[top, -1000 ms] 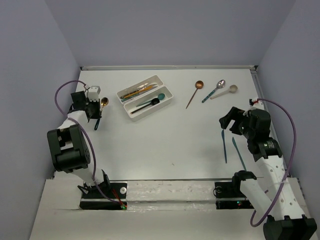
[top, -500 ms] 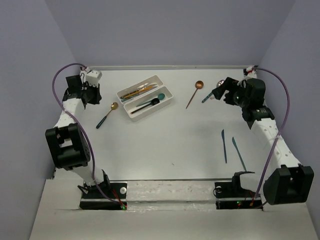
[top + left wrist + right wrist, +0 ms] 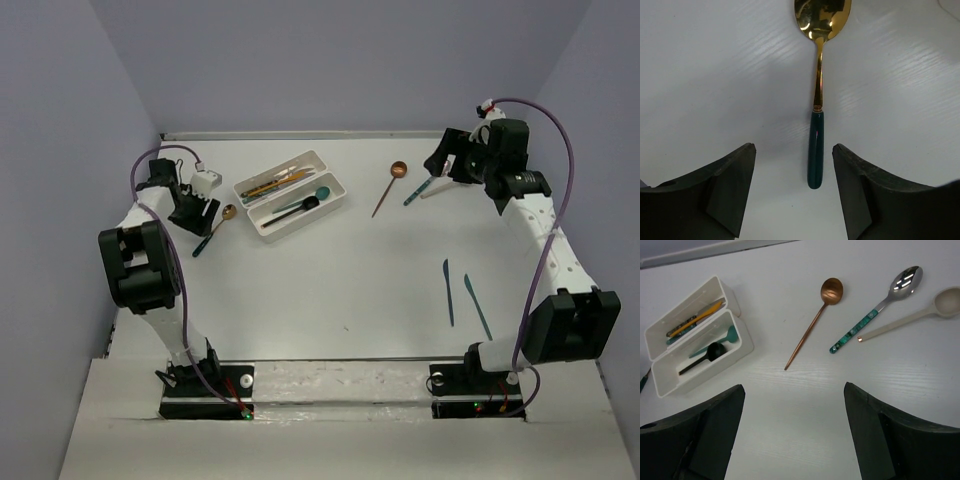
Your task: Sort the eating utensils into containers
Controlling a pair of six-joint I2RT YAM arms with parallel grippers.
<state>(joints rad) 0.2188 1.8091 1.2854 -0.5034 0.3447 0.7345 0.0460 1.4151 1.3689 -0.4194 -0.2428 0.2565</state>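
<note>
A gold spoon with a dark green handle [image 3: 816, 150] lies flat on the table, left of the containers [image 3: 214, 230]. My left gripper [image 3: 794, 147] hovers over its handle end, open, with the handle between the fingers and touching neither. The two white containers [image 3: 335, 200] stand side by side. The far one [image 3: 735, 295] holds an orange-handled knife and other pieces; the near one [image 3: 745, 340] holds a black spoon and a teal spoon. My right gripper [image 3: 794, 387] is open and empty above bare table, short of a copper spoon [image 3: 810, 327], a silver spoon with a teal handle [image 3: 875, 310] and a cream spoon [image 3: 910, 320].
Two slim teal knives [image 3: 448, 292] [image 3: 477, 306] lie side by side at the near right of the table. The back wall runs close behind the right gripper [image 3: 445, 165]. The left gripper [image 3: 195, 205] sits near the table's left edge.
The left gripper opened, let go of the gold spoon, lifted away and came back over its handle. The right arm swung from the middle right to the far right, short of the three spoons.
</note>
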